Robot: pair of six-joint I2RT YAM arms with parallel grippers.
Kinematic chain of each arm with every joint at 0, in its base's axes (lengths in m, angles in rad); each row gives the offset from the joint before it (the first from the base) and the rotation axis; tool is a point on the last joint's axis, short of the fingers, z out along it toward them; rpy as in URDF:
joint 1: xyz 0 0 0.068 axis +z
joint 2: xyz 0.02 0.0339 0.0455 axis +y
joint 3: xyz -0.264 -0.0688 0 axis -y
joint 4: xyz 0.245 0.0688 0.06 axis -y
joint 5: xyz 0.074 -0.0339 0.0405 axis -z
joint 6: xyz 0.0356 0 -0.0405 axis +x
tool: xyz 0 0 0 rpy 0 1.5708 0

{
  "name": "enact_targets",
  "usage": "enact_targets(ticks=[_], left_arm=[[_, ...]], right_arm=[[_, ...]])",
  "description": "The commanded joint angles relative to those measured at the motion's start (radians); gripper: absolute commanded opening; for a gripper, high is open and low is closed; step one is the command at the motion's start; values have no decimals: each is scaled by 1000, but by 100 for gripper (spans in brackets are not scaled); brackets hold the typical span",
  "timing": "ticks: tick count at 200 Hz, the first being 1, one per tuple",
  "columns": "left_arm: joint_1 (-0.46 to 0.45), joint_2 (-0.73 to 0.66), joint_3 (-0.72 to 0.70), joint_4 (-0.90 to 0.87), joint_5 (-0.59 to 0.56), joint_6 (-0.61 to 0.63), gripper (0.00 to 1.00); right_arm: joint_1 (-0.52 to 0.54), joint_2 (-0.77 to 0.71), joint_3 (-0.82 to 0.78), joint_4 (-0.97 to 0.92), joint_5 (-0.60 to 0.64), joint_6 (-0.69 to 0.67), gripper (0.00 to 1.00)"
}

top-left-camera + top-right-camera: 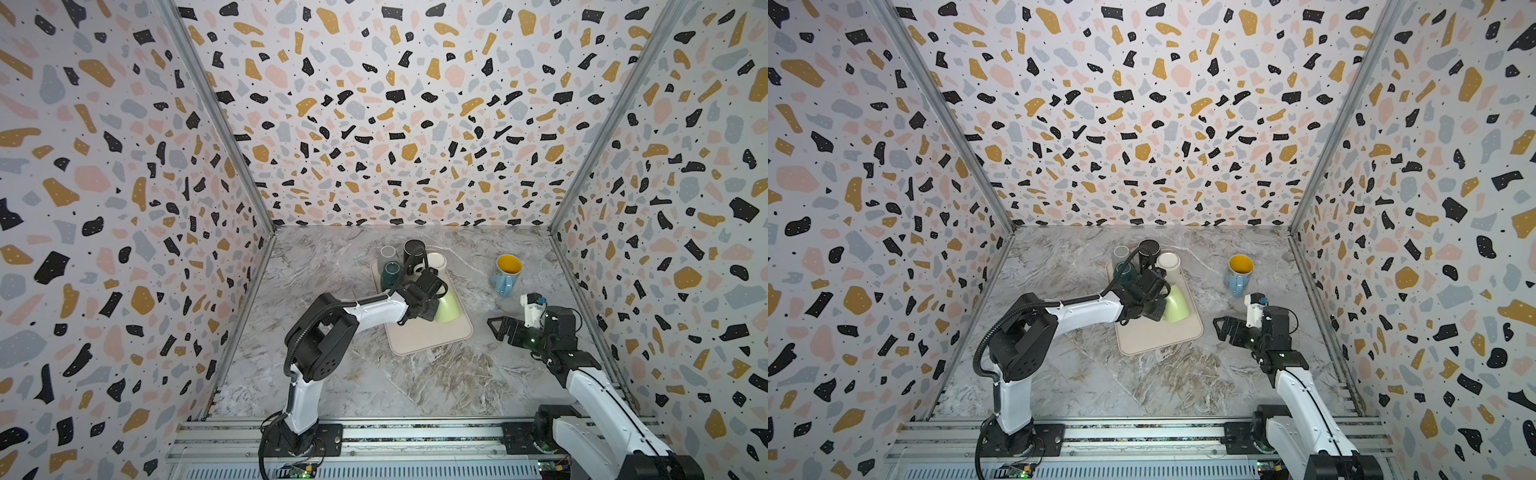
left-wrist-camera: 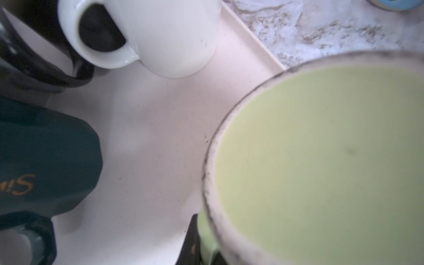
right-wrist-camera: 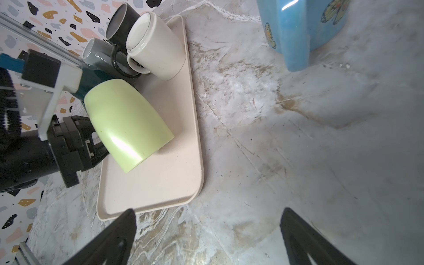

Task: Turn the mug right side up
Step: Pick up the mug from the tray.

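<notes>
The left fingers (image 2: pixel 190 243) are clenched on the handle side of the pale green ceramic mug (image 1: pixel 449 311). They hold it tilted over the middle of the beige rectangular tray (image 1: pixel 428 340), base up and mouth angled down toward the near right. The right fingers (image 3: pixel 110 238) stand released and empty over the marble-patterned desk (image 1: pixel 415 386), right of the tray.

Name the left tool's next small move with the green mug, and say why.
Likely roll the left tool so the green mug swings its open end upward. The tool is shut on the mug, which is tilted, base high and open end facing down toward the beige tray. The white mug stands close by, so swing away from it.
</notes>
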Motion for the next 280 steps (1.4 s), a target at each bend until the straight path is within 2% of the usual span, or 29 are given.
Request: enact_targets(ticks=[1,71,138,225,280], left_arm=[[-2,-56,17,106,30,-15,0],[6,-41,61,90,24,-46,0],[32,-18,79,118,147,-151,0],[32,-18,80,115,170,-228,0],[33,-16,76,135,222,-274,0]], right_arm=[[-1,-7,11,18,-21,5,99],[-3,-15,1,27,-34,18,99],[-3,-6,-33,94,-104,59,99],[-1,-9,-74,167,-150,100,99],[-1,-45,-100,219,-183,118,99]])
